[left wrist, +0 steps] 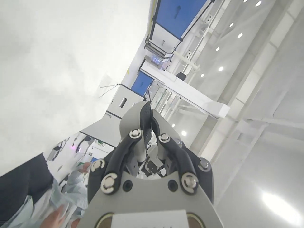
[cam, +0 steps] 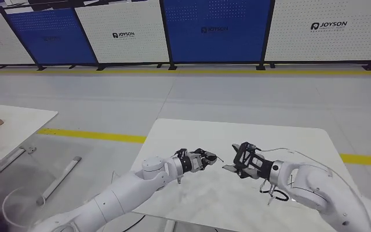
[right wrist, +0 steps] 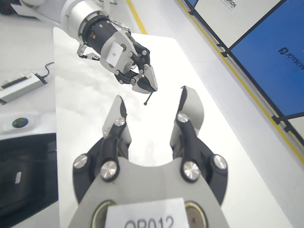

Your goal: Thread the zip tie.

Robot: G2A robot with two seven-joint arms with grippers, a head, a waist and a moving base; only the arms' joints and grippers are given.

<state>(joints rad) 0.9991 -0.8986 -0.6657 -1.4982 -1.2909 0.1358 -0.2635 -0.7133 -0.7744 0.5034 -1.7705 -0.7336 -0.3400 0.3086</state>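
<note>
Left end effector (right wrist: 153,87) clamped on the black zip tie (right wrist: 149,97), a short end poking past its tips, held in air over the middle of the bench (right wrist: 78,100). Right end effector (right wrist: 151,94) faces it, jaws wide apart, nothing held. Judged step: right-to-left handover, just done. Next likely needs a fine approach to the free end, which is thin and flexible.

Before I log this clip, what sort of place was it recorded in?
Probably a robotics test hall or factory floor: blue and white pegboard partitions, a yellow floor line, and a white work table.
</note>
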